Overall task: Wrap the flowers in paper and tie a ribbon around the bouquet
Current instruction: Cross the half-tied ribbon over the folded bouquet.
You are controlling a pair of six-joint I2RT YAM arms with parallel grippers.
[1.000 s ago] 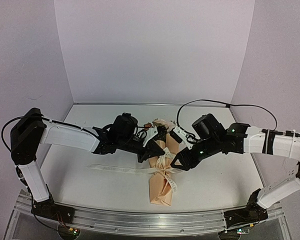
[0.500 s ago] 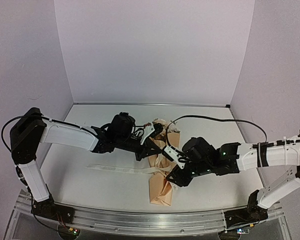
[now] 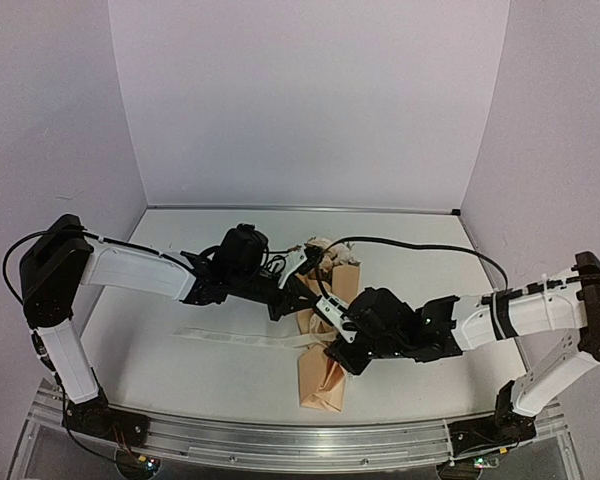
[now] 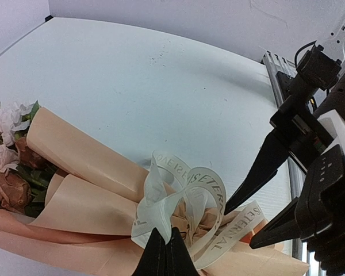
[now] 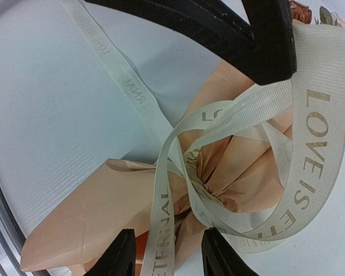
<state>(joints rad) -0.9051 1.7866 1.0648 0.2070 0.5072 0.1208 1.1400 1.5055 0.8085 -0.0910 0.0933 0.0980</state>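
The bouquet [image 3: 320, 378] lies in mid-table, a cone of peach-tan paper [image 4: 86, 172] with the flowers [image 4: 10, 169] at its far end. The cream lettered ribbon [image 4: 187, 187] is looped loosely round the cone's waist, and one tail [image 3: 235, 340] trails left on the table. My left gripper [image 4: 165, 248] is shut on a fold of that ribbon. My right gripper [image 5: 168, 254] hangs over the knot with its jaws apart, and a strand reading ETERNAL [image 5: 161, 230] runs between its fingers [image 5: 119, 256] untouched. The left gripper's dark fingers [image 5: 247, 40] cross the top of the right wrist view.
An aluminium rail [image 3: 280, 435] runs along the near table edge, and lilac walls close in the back and both sides. The right arm's black cable [image 3: 410, 245] arcs above the table behind the bouquet. Both arms meet over the cone's middle.
My right arm has swung left and nearer, coming down over the ribbon knot, and its jaws have narrowed. The left gripper has kept its hold on the ribbon with hardly any movement.
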